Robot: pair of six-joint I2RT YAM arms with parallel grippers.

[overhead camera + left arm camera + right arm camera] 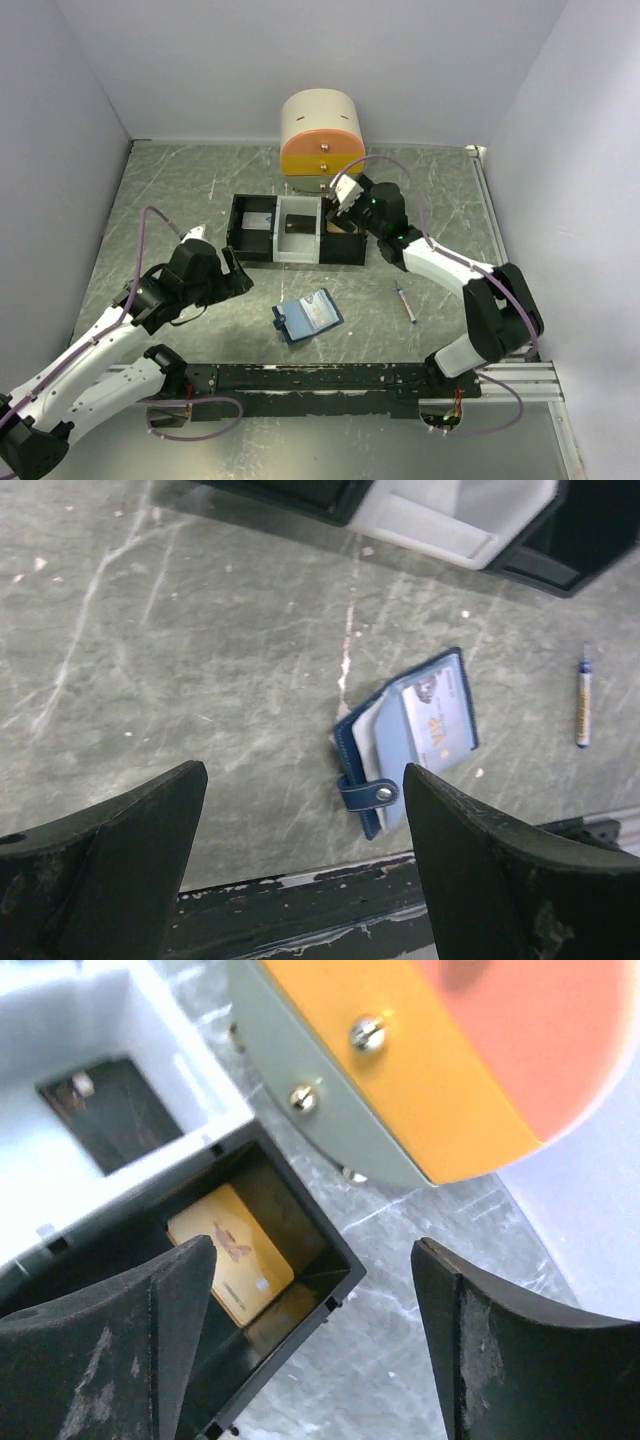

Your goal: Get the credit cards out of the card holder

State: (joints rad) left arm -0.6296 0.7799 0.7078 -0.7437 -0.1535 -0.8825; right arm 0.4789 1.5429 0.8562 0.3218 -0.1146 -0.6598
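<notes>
The card holder (307, 317) (410, 735) lies open on the table in front of the tray, light blue inside, with a card showing in its pocket and its clasp tab toward the arms. My left gripper (238, 272) (305, 780) hovers open to its left, holding nothing. My right gripper (342, 208) (315, 1250) is open over the tray's right black compartment, where a tan-gold credit card (232, 1255) lies flat. A dark card (293, 225) (110, 1115) rests in the white middle compartment, and another card (260, 220) lies in the left one.
The three-compartment tray (345, 262) (345, 1272) stands at mid-table. Behind it is a cream and orange rounded drawer box (322, 135) (450, 1060). A thin white pen-like object (406, 302) (583, 702) lies right of the holder. White walls enclose the table.
</notes>
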